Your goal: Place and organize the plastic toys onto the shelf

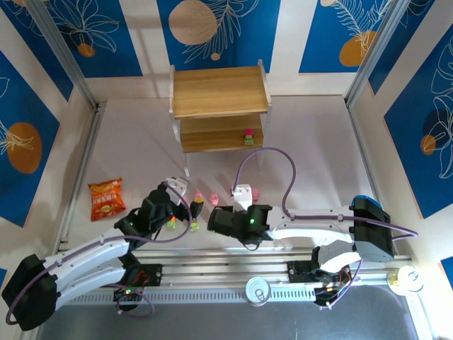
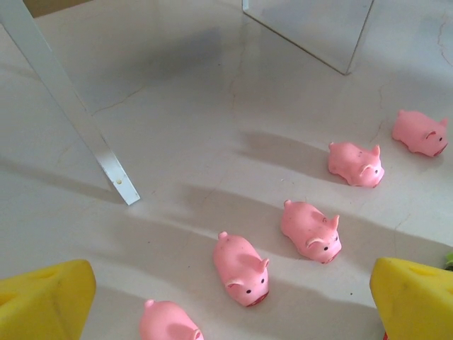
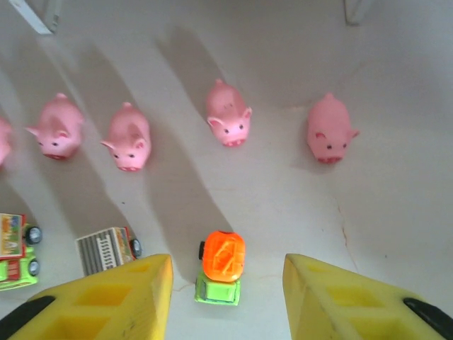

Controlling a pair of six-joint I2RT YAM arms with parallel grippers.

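Holding fingers (image 3: 120, 301) of right gripper (image 3: 226, 259) apart astride an orange-topped toy (image 3: 222, 263) at 6 o'clock, not touching; spreading left gripper (image 2: 232, 269) wide above pink pigs (image 2: 310, 231). Sitting on white table (image 1: 311, 163) amid blue leaf-patterned walls (image 1: 241, 42), shelf (image 1: 219, 92) at 12 o'clock. Cutting off one pig (image 3: 3, 142) at 9 o'clock edge.

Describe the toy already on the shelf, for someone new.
Start at the wooden shelf at the table's far side. On its lower tier, near the right end, sits a blocky toy with a pinkish-red top and green base; the pink pigs and the rest lie on the table.
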